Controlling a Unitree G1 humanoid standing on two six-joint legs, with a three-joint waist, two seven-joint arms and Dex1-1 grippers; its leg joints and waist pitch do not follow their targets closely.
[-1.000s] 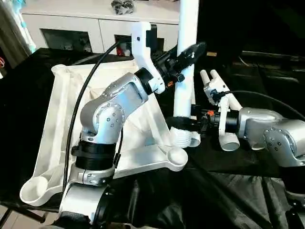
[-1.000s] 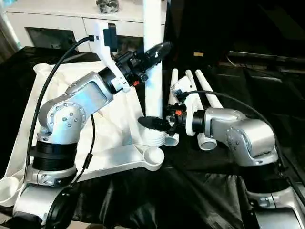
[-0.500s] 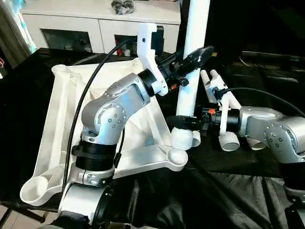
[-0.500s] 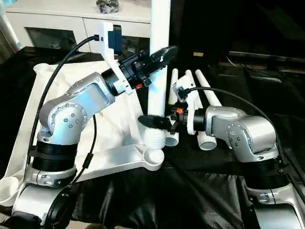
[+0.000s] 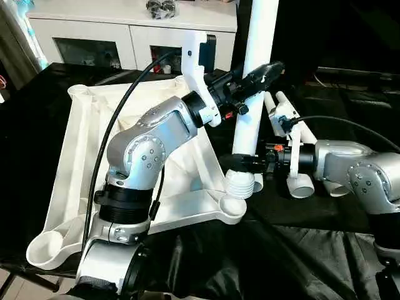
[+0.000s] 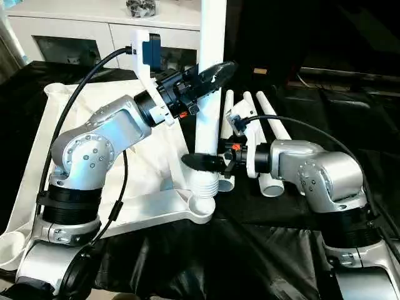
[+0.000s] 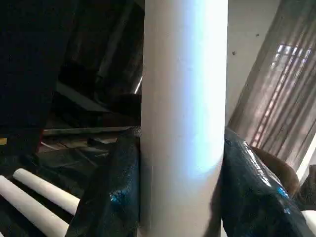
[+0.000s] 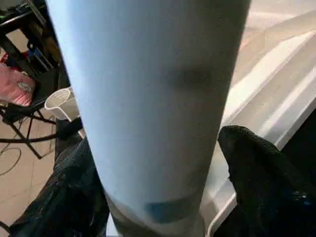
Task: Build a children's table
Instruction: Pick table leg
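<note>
The left claw pinches the upright leg [image 5: 253,94] high, the right claw [image 5: 240,162] is open around it low. Its ribbed end hangs just above the tabletop's [image 5: 81,162] corner socket [image 5: 232,204], at the edge.

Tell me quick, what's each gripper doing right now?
Left gripper: shut on the upright white leg, high up.
Right gripper: open around the same leg, low, just above its ribbed end.

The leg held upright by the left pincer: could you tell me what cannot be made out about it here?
- Top end of the leg: cut off by the upper edge in both eye views.
- Whether its ribbed foot sits in the tabletop's corner socket: unclear from the eye views.
</note>
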